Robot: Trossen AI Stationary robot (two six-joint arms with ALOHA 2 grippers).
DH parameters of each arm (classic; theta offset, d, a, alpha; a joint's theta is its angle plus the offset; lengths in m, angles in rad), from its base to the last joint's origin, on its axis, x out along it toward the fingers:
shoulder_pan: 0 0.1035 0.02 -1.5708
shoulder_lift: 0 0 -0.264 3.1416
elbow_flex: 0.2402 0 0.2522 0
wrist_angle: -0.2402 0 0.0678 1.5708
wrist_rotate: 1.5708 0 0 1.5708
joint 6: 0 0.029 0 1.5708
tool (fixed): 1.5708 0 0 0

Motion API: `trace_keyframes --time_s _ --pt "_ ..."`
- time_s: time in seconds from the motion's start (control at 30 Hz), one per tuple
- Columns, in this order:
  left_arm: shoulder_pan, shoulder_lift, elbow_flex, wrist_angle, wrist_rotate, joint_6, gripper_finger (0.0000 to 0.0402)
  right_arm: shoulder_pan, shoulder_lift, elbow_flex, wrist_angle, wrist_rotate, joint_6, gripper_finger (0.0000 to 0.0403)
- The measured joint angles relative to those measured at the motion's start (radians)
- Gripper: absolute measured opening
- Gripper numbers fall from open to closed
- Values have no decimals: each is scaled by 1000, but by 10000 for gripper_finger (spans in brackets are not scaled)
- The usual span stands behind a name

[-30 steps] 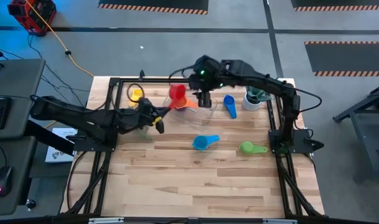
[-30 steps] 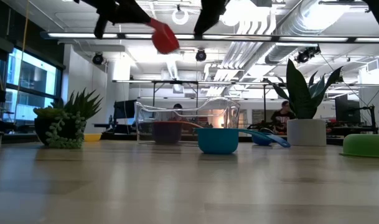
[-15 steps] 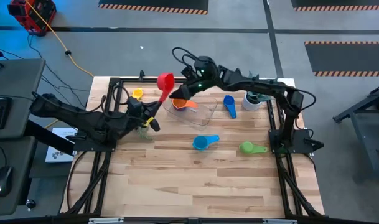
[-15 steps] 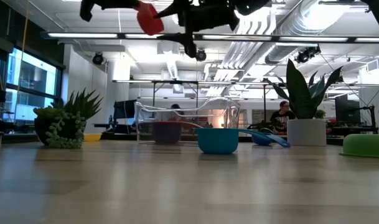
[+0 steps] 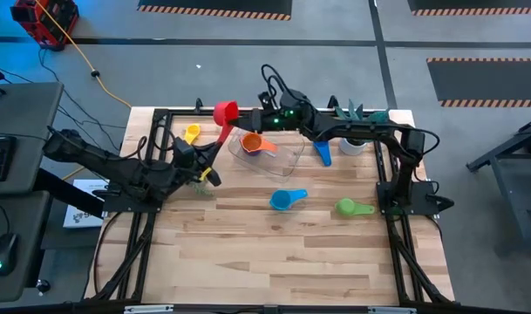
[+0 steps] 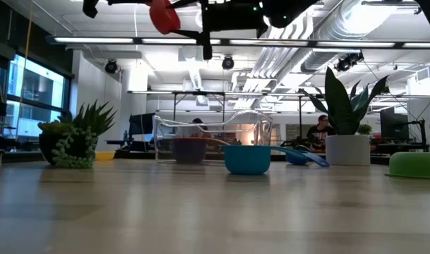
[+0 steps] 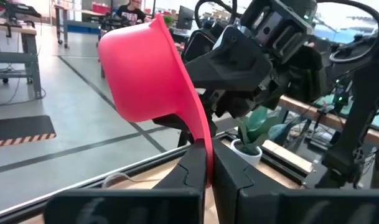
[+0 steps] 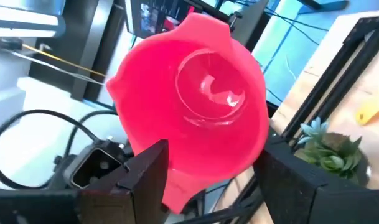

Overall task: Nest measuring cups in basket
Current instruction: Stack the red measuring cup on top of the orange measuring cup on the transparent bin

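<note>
The left tool [image 7: 201,171] pinches the red measuring cup [image 5: 226,112] by its handle, high above the counter [image 5: 274,253]. The right tool [image 8: 208,168] is partly open around its bowl.

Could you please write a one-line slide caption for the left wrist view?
Left gripper holds the red measuring cup by its handle, presenting its bowl to the open right gripper.

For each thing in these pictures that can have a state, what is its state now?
Red cup: held in the air by its handle, above the table's far edge.
Left gripper: shut on the red cup's handle.
Right gripper: open, its fingers on either side of the red cup's bowl.
Basket: upright, on the table.
Orange cup: lying inside the basket.
</note>
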Motion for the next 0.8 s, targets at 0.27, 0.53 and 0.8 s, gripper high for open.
trace_keyframes --time_s 0.27,0.53,0.8 --pt "0 1 0 -2 11 10 0 5 0 0 -34 43 10 196" --pt "0 1 0 -1 10 24 0 8 1 0 -39 52 29 48" --pt "1 -6 0 0 30 -10 54 6 1 3 -39 44 16 14"
